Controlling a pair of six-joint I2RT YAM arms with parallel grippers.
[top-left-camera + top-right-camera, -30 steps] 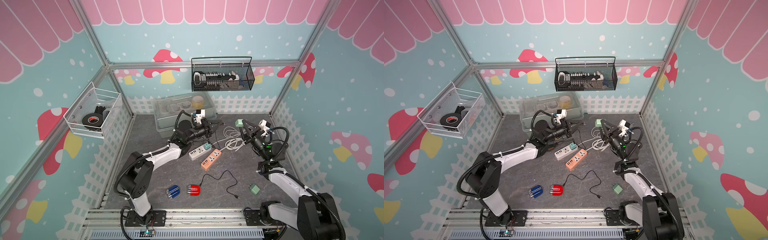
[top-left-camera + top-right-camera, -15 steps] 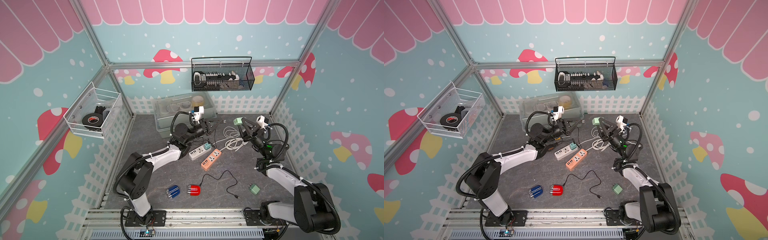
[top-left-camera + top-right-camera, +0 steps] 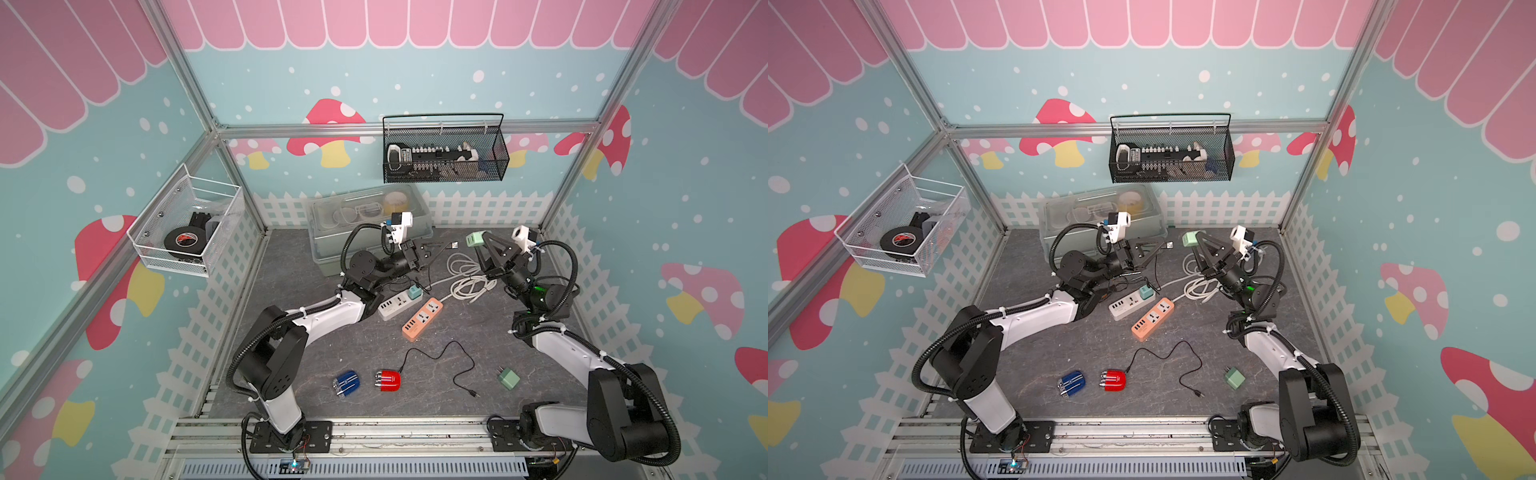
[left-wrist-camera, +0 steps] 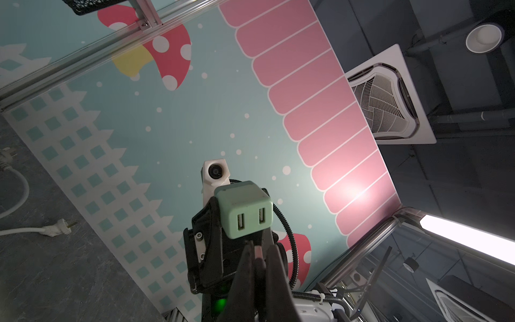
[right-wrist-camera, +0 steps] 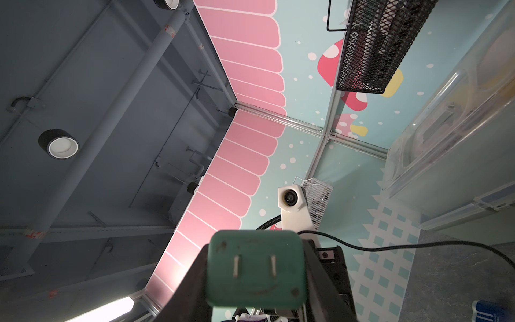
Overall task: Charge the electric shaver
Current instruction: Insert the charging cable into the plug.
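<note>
L end effector (image 3: 444,248) is pressed together on the small silver USB plug (image 3: 453,245) of a black cable, held in the air just short of the mint-green cube wall adapter (image 4: 245,209). R end effector (image 3: 484,246) pinches that adapter by its sides. Its two USB ports face the plug and its prongs face away.

To do it well, imo: pick one port, square the plug w/ the slot, then push straight in while R braces.

Blue oval shaver (image 3: 347,383) and red oval plastic electric shaver (image 3: 388,380) lie at the front of the grey stone-look bench (image 3: 332,353), well apart from both arms. The red one lies flat, long axis approx. across the bench. Its silver-tipped end points at the blue one, and a thin black lead (image 3: 440,353) leaves the other end.
</note>
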